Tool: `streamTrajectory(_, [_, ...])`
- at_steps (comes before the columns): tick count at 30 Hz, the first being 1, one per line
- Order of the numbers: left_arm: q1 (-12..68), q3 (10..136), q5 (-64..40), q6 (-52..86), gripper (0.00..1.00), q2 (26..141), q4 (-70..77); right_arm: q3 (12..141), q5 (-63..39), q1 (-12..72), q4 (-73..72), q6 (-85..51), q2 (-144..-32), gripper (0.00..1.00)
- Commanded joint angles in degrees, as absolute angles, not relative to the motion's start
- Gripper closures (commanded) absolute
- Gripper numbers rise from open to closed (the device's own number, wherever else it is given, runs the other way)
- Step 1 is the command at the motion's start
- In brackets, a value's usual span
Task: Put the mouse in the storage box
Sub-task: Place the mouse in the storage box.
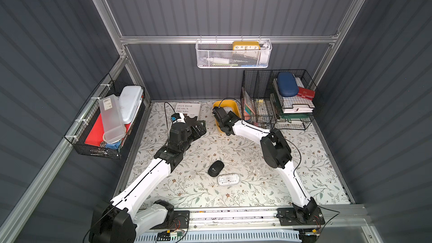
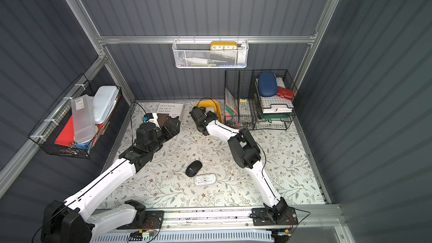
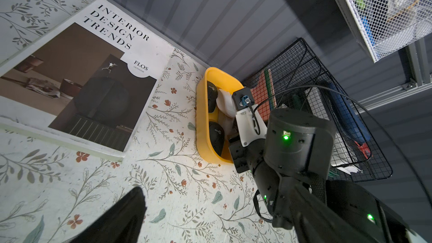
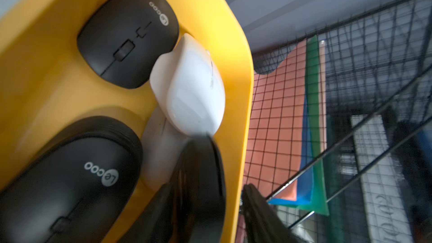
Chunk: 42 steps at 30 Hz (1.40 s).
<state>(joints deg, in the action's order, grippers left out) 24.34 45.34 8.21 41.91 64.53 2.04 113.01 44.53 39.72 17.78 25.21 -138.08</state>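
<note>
While the right claw [image 4: 205, 189] is hanging over the end of the yellow storage box [image 4: 240, 66] nearer the robot, a tilted black mouse [image 4: 201, 160] is standing on its edge between the jaws, smeared by blur. The jaws are standing apart, and a strip of yellow wall is showing between that mouse and one finger [image 4: 257, 209], so the claw seems to be letting go rather than gripping. The tilted mouse is already sitting inside the box walls, leaning on a white mouse [image 4: 191, 90], so this drop is looking all but finished.

Other mice are lying in the box too: a far black mouse [image 4: 128, 36], a near black mouse [image 4: 70, 183] and a second white mouse [image 4: 161, 155] partly hidden under the first.

Work is remaining, though. In both top views a loose black mouse [image 1: 215, 168] and an upturned white mouse [image 1: 227, 180] are lying just beside each other on the flowered table [image 1: 304, 160], well apart from the box. The left claw [image 1: 197, 123] is hovering wide open and empty near the magazine [image 1: 187, 109], taking no part. If every mouse is meant, two more trips are waiting.
</note>
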Motion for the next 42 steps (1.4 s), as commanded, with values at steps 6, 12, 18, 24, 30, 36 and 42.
streamTrajectory(6, [23.9,44.82,9.49,40.73,0.01,64.02,1.31,114.61,35.79,39.81,28.19,16.27,-135.79,0.35])
streamTrajectory(12, [23.91,44.69,9.2,40.61,0.01,64.84,1.67,114.81,29.8,39.9,31.47,9.87,-130.8,0.33])
streamTrajectory(18, [23.84,47.1,6.44,38.7,0.01,67.55,0.09,110.7,27.37,39.21,33.62,1.08,-120.71,0.31])
streamTrajectory(24, [23.86,49.79,1.13,38.15,0.01,71.94,-4.86,96.17,22.85,38.87,33.03,-7.83,-107.26,0.29])
streamTrajectory(30, [25.63,56.81,-2.01,38.99,0.01,83.63,-13.73,80.13,15.48,37.25,31.32,-18.76,-96.03,0.29])
streamTrajectory(36, [33.34,60.94,0.81,40.45,0.01,87.25,-20.22,70.3,7.0,36.75,33.21,-25.04,-89.39,0.29])
streamTrajectory(42, [41.39,64.08,7.12,44.75,0.01,89.89,-32.01,59.91,3.3,36.74,31.56,-28.06,-83.91,0.29])
